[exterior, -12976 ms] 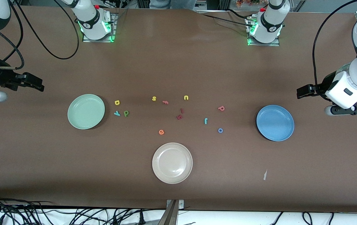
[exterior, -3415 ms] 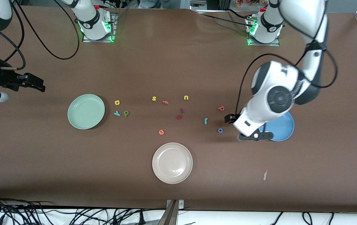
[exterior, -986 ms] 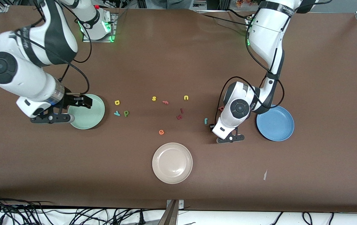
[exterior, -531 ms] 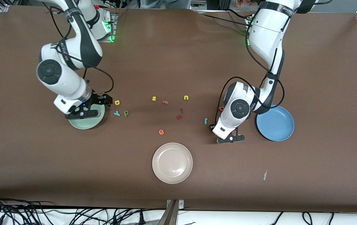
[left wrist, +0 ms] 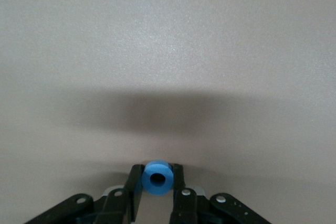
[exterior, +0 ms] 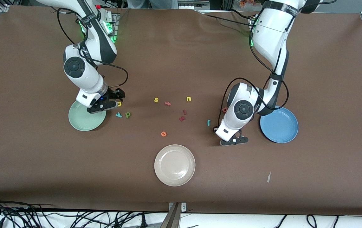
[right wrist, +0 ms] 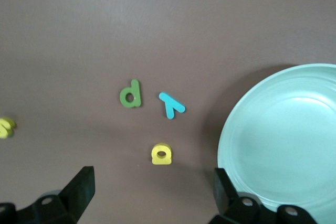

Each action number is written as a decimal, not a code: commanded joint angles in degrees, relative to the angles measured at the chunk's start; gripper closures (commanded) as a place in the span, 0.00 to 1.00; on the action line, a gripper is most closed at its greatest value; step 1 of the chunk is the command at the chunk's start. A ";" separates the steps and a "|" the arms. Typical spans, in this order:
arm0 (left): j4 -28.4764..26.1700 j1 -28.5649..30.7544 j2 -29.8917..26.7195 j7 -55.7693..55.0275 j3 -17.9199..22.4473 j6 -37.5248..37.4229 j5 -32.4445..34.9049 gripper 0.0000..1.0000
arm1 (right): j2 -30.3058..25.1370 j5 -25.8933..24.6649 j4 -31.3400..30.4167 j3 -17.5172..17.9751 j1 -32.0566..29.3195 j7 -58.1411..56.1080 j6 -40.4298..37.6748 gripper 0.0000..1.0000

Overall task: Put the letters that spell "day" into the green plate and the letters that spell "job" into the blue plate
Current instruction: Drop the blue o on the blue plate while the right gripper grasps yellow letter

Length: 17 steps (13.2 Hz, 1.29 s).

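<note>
Now I keep my left gripper point(left wrist: 157, 195) squeezed squarely on the blue "o" point(left wrist: 158, 177) before lifting, while my right gripper point(right wrist: 152, 198), jaws wide, hovers over the yellow "a" point(right wrist: 161, 154).

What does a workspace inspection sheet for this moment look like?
Surface: brown table, smooth near the bases.
Job's things: green plate and blue plate hold no letters; yellow a, teal y, green d lie beside the green plate; teal j on the table.
Clutter: beige plate, spare letters mid-table.
Grippers: left gripper shut on blue o; right gripper open over the a.
Cables: bundle along the front edge.
Surroundings: person partly visible beyond the far edge.
</note>
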 commanded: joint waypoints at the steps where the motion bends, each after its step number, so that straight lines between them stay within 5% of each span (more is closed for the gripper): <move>1: -0.09 -0.07 -0.40 1.12 0.46 0.40 -1.01 1.00 | 0.10 0.04 -2.48 0.39 -0.80 -5.51 1.60 0.00; 9: -4.29 7.83 -11.28 18.67 0.81 -14.28 -0.92 1.00 | 5.21 -0.05 -8.63 1.26 -1.24 -9.22 14.87 0.00; 13: -15.80 13.46 -21.21 27.03 0.72 -13.49 7.34 1.00 | 6.61 -0.14 -8.11 2.41 -1.15 -9.22 17.85 0.00; 17: -28.21 16.80 -27.04 29.94 0.64 -1.04 13.05 0.99 | 7.67 -0.22 -8.19 2.41 -1.15 -9.31 19.52 0.06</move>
